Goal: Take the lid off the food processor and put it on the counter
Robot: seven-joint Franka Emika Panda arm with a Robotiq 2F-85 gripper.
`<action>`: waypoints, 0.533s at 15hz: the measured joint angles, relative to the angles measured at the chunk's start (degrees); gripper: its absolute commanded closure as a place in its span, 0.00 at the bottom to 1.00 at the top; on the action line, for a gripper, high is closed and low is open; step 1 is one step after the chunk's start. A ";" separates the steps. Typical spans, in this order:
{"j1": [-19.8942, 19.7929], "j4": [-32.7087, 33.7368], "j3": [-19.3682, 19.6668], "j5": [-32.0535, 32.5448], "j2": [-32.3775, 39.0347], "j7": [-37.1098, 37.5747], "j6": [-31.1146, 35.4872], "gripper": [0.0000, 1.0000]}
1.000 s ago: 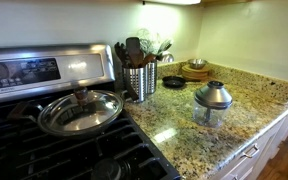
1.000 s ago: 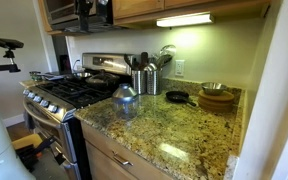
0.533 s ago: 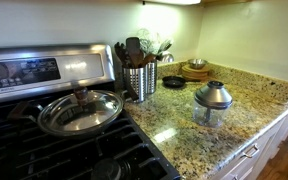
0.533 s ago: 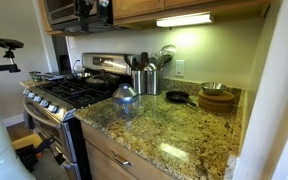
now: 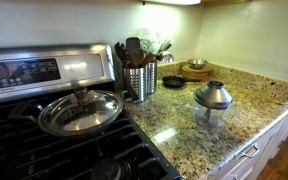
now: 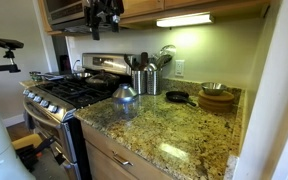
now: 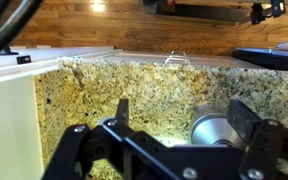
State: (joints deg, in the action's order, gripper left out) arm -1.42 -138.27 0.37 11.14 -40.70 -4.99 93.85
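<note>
The food processor (image 5: 212, 116) is a small clear bowl standing on the speckled granite counter (image 5: 256, 98) near its front edge. The grey dome lid (image 5: 213, 95) with a dark knob sits on it. It also shows in an exterior view (image 6: 125, 98) next to the stove. My gripper (image 6: 104, 24) hangs high above, in front of the upper cabinets, well away from the lid. In the wrist view my gripper (image 7: 184, 112) is open and empty, with the lid (image 7: 210, 130) far below, near the right finger (image 7: 246, 116).
A pan with a flat glass lid (image 5: 80, 110) sits on the black stove (image 5: 44, 150). A ribbed steel utensil canister (image 5: 139, 80) stands behind the processor. A small black pan (image 5: 172, 82) and a steel bowl on stacked round wooden boards are at the back of the counter.
My gripper has come further into sight at the top of an exterior view, in front of the cabinets. The food processor and lid have not moved.
</note>
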 measured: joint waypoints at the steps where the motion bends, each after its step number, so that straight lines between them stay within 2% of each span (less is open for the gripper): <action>1: 0.47 0.00 -0.20 -1.14 1.15 0.34 1.65 0.00; 8: 2.81 0.10 -1.82 -10.14 11.16 2.37 11.24 0.00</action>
State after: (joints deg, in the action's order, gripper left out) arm 1.39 -138.18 -1.45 1.00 -29.55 -2.62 105.09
